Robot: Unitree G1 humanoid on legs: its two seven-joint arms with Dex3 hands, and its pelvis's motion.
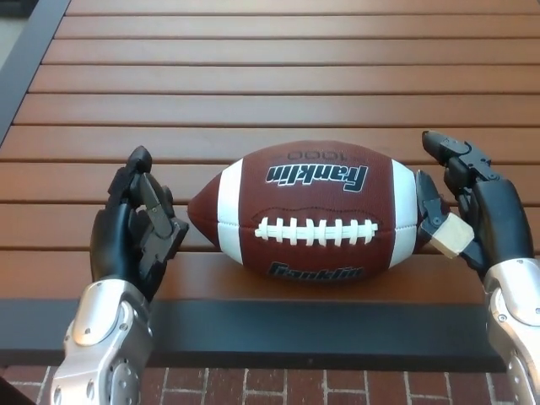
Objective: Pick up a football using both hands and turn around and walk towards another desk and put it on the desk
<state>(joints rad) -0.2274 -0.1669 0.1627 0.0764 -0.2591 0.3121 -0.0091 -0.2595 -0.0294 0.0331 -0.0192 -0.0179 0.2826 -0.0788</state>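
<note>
Now I am seeing one football [316, 215] lying on its side on the wooden desk [253, 76], near the desk's front edge, laces facing up. I am counting two black hands. My left hand [135, 228] is moving just beside the ball's left tip, fingers spread, holding nothing. My right hand [464, 207] is touching the ball's right end, fingers apart, not gripping. Nothing is blocking the ball.

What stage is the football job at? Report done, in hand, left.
Done: nothing yet; the football lies on the slatted wooden desk. In hand: the left hand and right hand flank its two ends, fingers apart; the right looks at or near the tip, the left is just short. Left: clamp it, lift, turn, walk, and set it on the other desk, which is not in view.
</note>
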